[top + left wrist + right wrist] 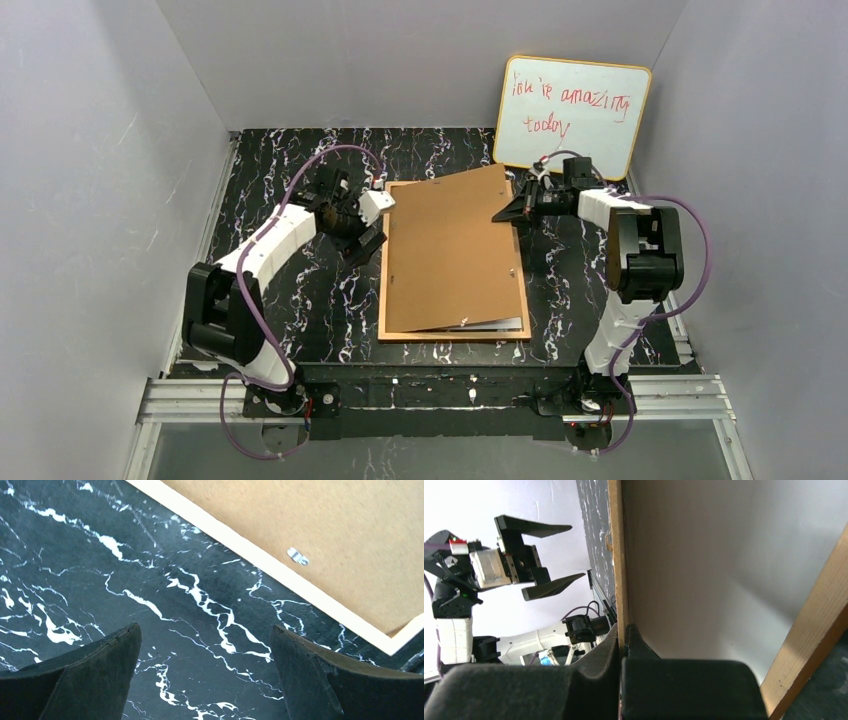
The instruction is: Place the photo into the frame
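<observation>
Two arms stand on the black, white-veined table (300, 290), one at each lower corner of the overhead view. The left claw (362, 225) hangs wide open at centre left, holding nothing, just beside the left rail of the one frame (455, 337). That frame lies face down in the middle of the table. Its one brown backing board (450, 250) sits skewed on it, and a grey strip shows under the board's lower right edge. The right claw (497, 215) is pinched closed on the board's upper right corner. One whiteboard (575, 115) with a yellow rim leans on the wall at upper right. It carries the only writing, in red marker: a first word I cannot make out, then "amazing today". No brand or label shows anywhere. The left wrist view alone shows a small metal clip (298, 556) on the board (325, 525) at upper right, beside a pale rail (280, 570), with the open claw (205, 630) over bare table (100, 555). The right wrist view alone shows the right claw (624, 630) clamped on the board's thin edge (616, 555). It also shows a pale surface below the board, the wooden rail (809, 645) at right and the left claw (576, 551) at upper left. Whether that pale surface is glass or the print cannot be told, and no view shows the photo's picture side.
</observation>
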Tool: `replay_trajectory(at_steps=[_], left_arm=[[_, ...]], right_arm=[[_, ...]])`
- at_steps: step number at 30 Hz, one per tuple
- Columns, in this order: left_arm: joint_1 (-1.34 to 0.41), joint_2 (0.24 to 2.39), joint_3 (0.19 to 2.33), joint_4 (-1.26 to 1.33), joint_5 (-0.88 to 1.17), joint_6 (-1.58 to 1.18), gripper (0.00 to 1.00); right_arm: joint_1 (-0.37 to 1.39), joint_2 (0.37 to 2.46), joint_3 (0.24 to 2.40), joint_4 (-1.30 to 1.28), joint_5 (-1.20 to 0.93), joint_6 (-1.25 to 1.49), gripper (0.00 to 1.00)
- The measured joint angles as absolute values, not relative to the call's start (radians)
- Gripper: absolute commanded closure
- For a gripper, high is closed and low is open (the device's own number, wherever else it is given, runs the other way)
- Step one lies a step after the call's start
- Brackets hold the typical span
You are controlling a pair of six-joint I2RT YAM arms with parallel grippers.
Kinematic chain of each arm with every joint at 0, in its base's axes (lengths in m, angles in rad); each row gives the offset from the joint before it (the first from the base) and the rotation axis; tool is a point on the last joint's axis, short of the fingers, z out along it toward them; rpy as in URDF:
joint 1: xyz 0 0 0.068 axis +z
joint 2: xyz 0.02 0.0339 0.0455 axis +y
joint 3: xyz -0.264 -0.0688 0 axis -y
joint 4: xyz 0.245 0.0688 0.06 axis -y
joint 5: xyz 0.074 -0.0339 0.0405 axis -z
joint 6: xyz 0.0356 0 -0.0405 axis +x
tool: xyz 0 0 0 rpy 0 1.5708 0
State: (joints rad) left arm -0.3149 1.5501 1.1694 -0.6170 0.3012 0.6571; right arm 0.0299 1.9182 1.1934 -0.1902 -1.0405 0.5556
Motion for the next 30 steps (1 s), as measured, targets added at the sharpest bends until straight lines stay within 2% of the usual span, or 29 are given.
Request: replay_trajectory(at_steps=[3, 5, 7, 8, 9, 11, 16, 19, 22, 23, 24, 30], left_arm=[[-0.276, 1.575, 1.166, -0.604, 0.299, 0.651, 0.02], [-0.243, 1.588, 1.162, -0.593, 0.297, 0.65, 0.02], [-0.212, 1.594, 1.157, -0.584, 0.295, 0.649, 0.02], [-0.197, 1.596, 1.155, -0.58, 0.295, 0.649, 0.02], [-0.181, 1.596, 1.152, -0.576, 0.295, 0.65, 0.02], [-0.152, 1.596, 1.149, -0.573, 0.296, 0.653, 0.02], [-0.095, 1.596, 1.116, -0.557, 0.302, 0.666, 0.02], [-0.085, 1.596, 1.098, -0.556, 0.31, 0.675, 0.02], [-0.08, 1.596, 1.09, -0.556, 0.334, 0.681, 0.02], [-0.08, 1.596, 1.09, -0.556, 0.337, 0.682, 0.02], [-0.08, 1.596, 1.09, -0.556, 0.344, 0.683, 0.02], [-0.075, 1.596, 1.09, -0.558, 0.366, 0.688, 0.02]], right_arm=[[0.085, 1.918, 1.192, -0.144, -1.018, 0.589, 0.99], [0.128, 1.918, 1.194, -0.121, -0.995, 0.613, 0.86], [0.166, 1.919, 1.203, -0.113, -0.967, 0.636, 0.81], [0.183, 1.92, 1.212, -0.116, -0.948, 0.643, 0.75], [0.195, 1.922, 1.219, -0.119, -0.933, 0.649, 0.65], [0.215, 1.922, 1.233, -0.133, -0.884, 0.657, 0.53], [0.231, 1.922, 1.243, -0.181, -0.76, 0.657, 0.35], [0.242, 1.924, 1.272, -0.242, -0.685, 0.65, 0.21], [0.259, 1.929, 1.335, -0.327, -0.599, 0.627, 0.12], [0.265, 1.931, 1.353, -0.351, -0.575, 0.619, 0.05], [0.273, 1.932, 1.375, -0.377, -0.547, 0.61, 0.02], [0.296, 1.932, 1.441, -0.487, -0.412, 0.568, 0.01]])
